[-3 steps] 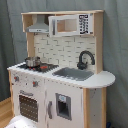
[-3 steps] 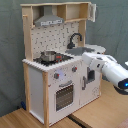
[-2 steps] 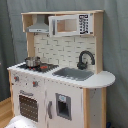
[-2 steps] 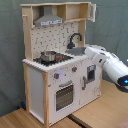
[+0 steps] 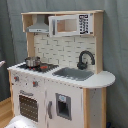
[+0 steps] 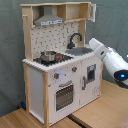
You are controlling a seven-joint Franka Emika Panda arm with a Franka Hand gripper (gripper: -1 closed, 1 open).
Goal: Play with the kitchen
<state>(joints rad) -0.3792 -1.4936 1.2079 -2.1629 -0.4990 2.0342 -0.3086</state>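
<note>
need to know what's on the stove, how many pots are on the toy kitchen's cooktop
1. A single metal pot sits on the cooktop at the first exterior view's left, beside the sink. Both exterior views show no other; cupboards could hide more.

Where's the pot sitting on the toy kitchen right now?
The pot sits on the stove, at the counter's left end in the first exterior view, left of the sink and faucet, below the grey hood.

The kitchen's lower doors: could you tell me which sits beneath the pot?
The oven door with the barred window; the other door, with a dark panel, sits under the sink.
</note>
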